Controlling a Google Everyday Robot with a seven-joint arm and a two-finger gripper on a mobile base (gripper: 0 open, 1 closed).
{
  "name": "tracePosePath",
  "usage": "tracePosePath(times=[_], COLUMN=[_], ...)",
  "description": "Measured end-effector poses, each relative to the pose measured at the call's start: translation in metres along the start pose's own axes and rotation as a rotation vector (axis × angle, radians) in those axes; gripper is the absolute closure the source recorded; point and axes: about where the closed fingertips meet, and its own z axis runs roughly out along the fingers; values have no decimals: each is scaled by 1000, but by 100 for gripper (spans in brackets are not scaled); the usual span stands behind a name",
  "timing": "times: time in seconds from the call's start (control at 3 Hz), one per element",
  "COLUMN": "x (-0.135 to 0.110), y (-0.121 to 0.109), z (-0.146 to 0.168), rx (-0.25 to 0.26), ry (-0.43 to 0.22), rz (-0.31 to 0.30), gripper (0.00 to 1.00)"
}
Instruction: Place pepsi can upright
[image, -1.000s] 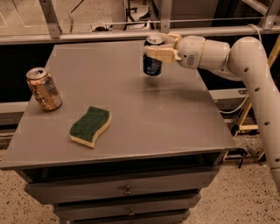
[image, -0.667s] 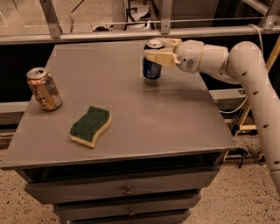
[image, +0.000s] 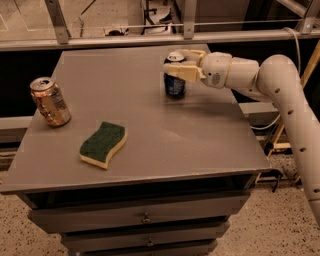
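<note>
The pepsi can (image: 175, 86) is dark blue with white markings and a silver top. It stands upright on the grey table (image: 150, 130), at the far right part of the top. My gripper (image: 176, 64) reaches in from the right, and its cream fingers (image: 182, 72) sit around the can's upper part. The white arm (image: 280, 90) runs off to the right edge of the view.
An orange-gold can (image: 50, 102) stands at the table's left edge. A green and yellow sponge (image: 103, 144) lies at the front left. A metal rail (image: 150, 37) runs behind the table. Drawers (image: 145, 217) sit below the top.
The can and gripper have come down a little, and the can now stands on the table top. The other can and the sponge have not moved.
</note>
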Motion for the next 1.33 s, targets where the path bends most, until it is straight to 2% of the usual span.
tracePosePath(times=[0.33, 0.67, 1.0, 1.33], x=[15, 45, 66, 66], y=[-5, -16, -26, -26], z=[-11, -28, -49, -49], rx=[-22, -42, -104, -104], ry=[16, 26, -20, -20], rz=[-39, -91, -120, -120], gripper=[0, 0, 0, 0])
